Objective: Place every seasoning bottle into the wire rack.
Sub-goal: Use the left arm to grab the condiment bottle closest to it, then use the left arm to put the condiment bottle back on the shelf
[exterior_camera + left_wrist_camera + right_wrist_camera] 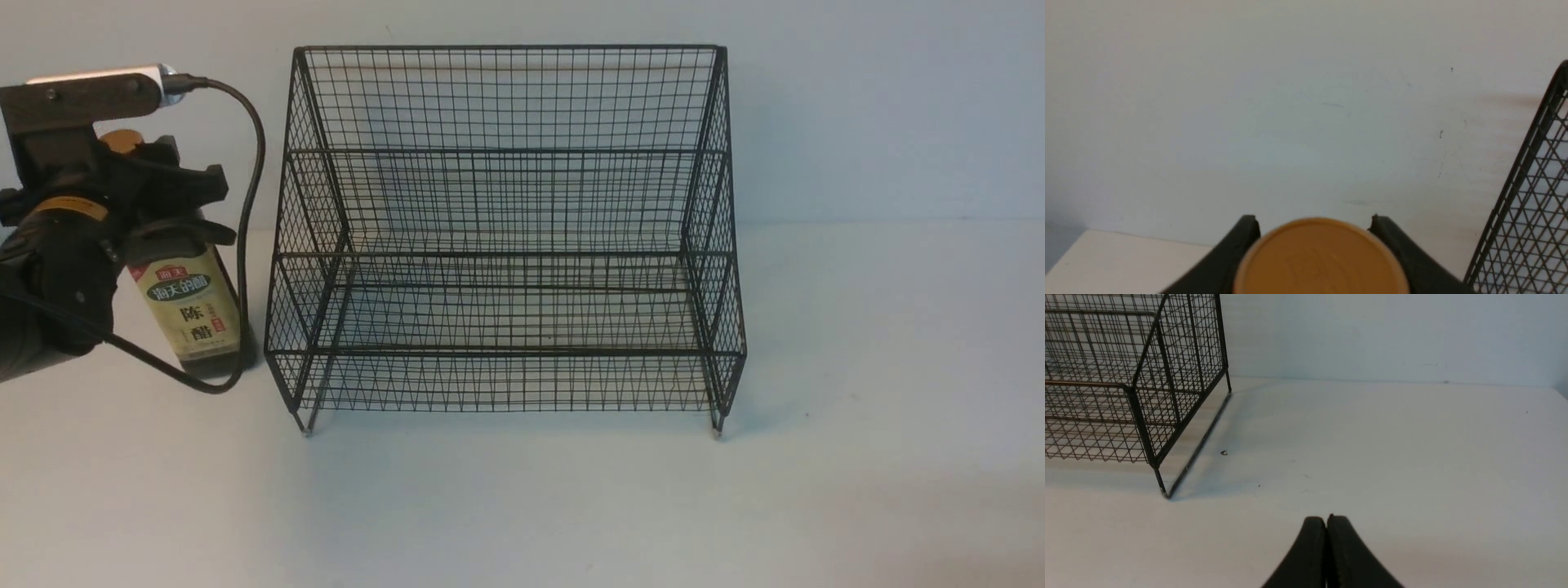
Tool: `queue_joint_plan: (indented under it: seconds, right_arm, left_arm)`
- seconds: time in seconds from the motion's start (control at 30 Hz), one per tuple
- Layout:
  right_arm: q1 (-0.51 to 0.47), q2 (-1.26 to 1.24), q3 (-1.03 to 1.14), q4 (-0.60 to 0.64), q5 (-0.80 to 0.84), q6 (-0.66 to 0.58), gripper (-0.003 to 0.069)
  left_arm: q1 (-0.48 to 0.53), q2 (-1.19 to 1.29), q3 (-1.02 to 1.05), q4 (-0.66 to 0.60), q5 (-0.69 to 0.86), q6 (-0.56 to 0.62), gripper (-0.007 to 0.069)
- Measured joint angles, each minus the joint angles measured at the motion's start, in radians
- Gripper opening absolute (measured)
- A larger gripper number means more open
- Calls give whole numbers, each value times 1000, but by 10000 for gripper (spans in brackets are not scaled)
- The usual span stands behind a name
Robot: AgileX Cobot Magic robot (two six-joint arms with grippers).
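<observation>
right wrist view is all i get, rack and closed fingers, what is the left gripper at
Observer: The left gripper has its fingers on either side of the bottle's orange-tan cap.
Operator: and the bottle itself, where is it
Observer: The bottle is outside the wire rack, beside its left end.
Operator: can you read a label on it
Observer: Yes, a pale label with Chinese characters and a green oval faces the front camera.
</observation>
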Motion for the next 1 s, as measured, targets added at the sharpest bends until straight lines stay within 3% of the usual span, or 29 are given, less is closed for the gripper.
queue_joint_plan:
  seconds: [0.3,0.57,1.0]
  right_arm:
    - [0,0,0,0,0,0,-15]
    - [0,0,0,0,0,0,-15]
    - [0,0,0,0,0,0,-15]
  left_arm:
    - [8,-158,-74,32,195,38,307]
    - [-11,-242,-282,108,336,37,307]
    - [-236,-170,-556,130,354,14,307]
